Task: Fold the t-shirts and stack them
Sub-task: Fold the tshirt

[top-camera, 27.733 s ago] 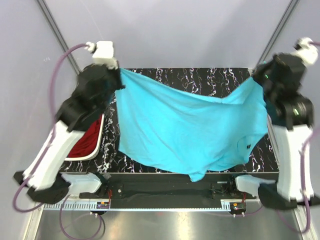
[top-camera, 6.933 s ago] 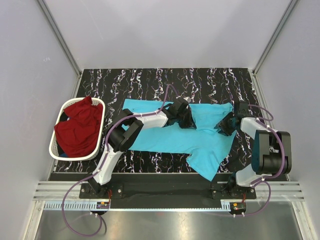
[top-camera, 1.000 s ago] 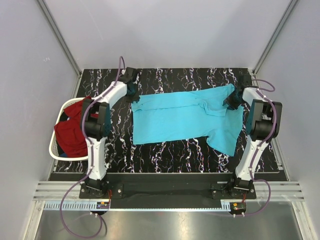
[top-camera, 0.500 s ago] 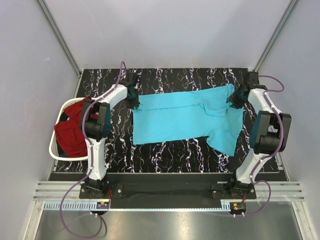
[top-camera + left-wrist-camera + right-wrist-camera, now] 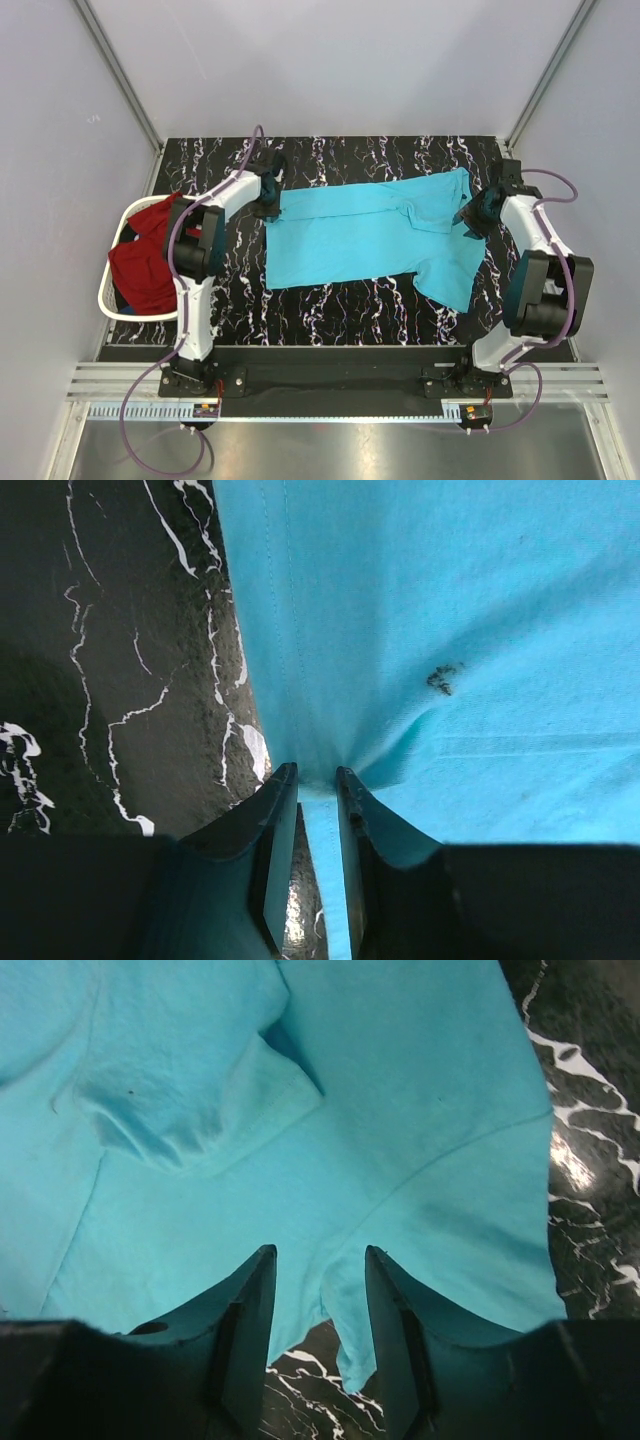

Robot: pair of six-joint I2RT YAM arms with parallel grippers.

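Since half a second earlier, the right arm's elbow has swung outward and the right gripper (image 5: 472, 212) has slid slightly toward 4 o'clock. The turquoise t-shirt (image 5: 350, 235) lies partly folded over on the middle of the black marbled table (image 5: 340, 158), collar toward 3 o'clock. The left gripper (image 5: 315, 775) is opening at its puckered edge at the 10 o'clock corner. The right gripper's jaws stand spread over the 3 o'clock edge. At 9 o'clock, the white laundry basket (image 5: 104, 288) holds the crumpled dark red t-shirt (image 5: 148, 268).
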